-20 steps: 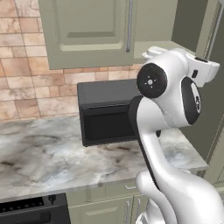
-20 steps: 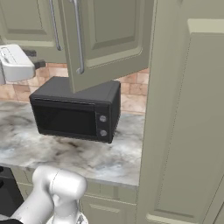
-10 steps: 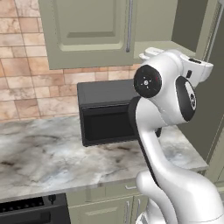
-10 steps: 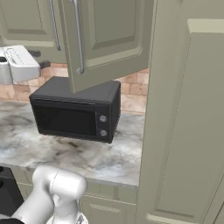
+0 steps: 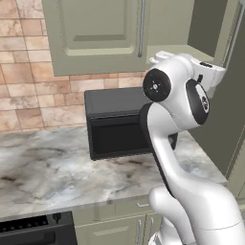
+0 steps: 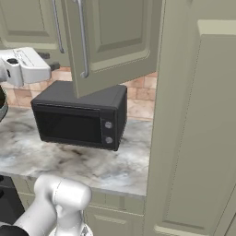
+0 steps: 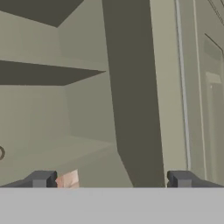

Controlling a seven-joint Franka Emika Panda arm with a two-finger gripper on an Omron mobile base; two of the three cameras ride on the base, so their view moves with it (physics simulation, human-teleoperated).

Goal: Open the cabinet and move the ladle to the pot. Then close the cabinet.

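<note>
The sage-green wall cabinet (image 6: 110, 41) hangs above the black microwave (image 6: 78, 117) on the marble counter (image 6: 92, 163), and its right door (image 6: 115, 44) stands swung outward, its silver bar handle (image 6: 83, 39) facing the room; the left door (image 5: 98, 36) is closed. In the hand view the gripper (image 7: 109, 180) points into the open cabinet interior, its two dark fingertips (image 7: 40, 179) set wide apart with nothing between them. I cannot tell where the ladle lies; a small curved shape (image 7: 1, 153) shows at the shelf's edge.
</note>
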